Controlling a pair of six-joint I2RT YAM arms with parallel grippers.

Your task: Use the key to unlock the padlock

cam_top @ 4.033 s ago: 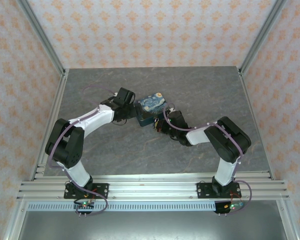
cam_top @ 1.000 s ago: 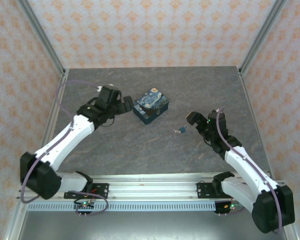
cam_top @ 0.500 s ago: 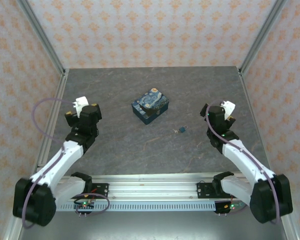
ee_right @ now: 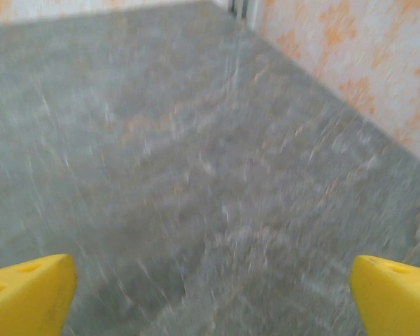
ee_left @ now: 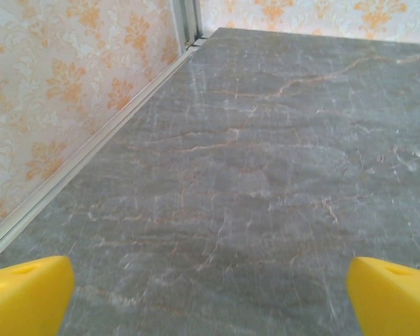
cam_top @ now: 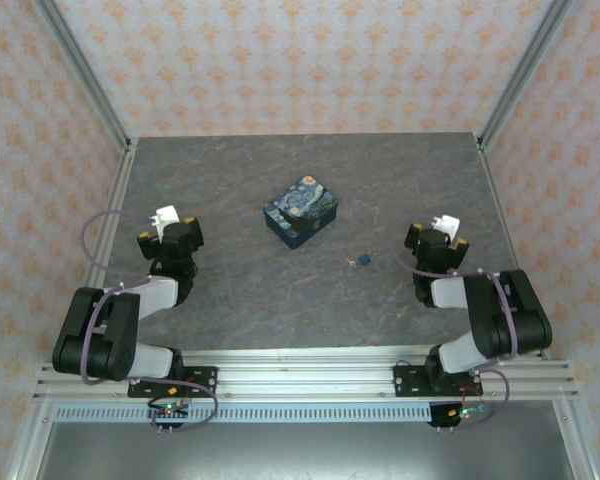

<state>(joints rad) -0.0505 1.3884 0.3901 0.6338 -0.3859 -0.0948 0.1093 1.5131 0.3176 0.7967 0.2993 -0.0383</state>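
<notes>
Yellow fingers (ee_left: 28,297) of my left gripper (ee_left: 210,308) stood wide apart, my right gripper (ee_right: 213,301) likewise, over grey veined stone tabletop (cam_top: 240,290) walled by orange-patterned paper (cam_top: 300,60). Since a moment earlier both arms had folded back. One tiny teal padlock (cam_top: 366,259) lay right of one blue-and-yellow printed box (cam_top: 300,211), one thin key (cam_top: 351,262) just beside it.
</notes>
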